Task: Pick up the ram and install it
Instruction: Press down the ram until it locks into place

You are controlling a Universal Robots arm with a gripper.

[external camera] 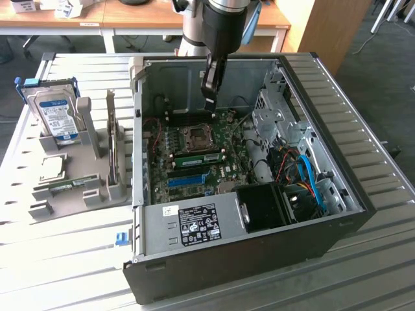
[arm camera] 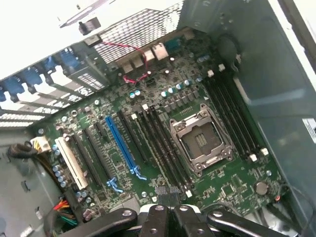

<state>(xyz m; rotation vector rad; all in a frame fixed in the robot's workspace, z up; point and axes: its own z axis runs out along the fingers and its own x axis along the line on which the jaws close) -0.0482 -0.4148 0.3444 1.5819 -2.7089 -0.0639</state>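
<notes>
Exterior view: claw [external camera: 210,97] inside the open computer case [external camera: 337,188], above the motherboard [external camera: 194,155]; its grip state unreadable.

Exterior view: high, oblique, set well back, looking down into the open computer case [external camera: 259,188] on a slatted table [external camera: 363,259]. Wrist view: close, inside the case, facing down on the motherboard [arm camera: 163,138]. Shared: motherboard [external camera: 194,155], its CPU socket [arm camera: 200,140] and blue slot [arm camera: 121,145].
</notes>
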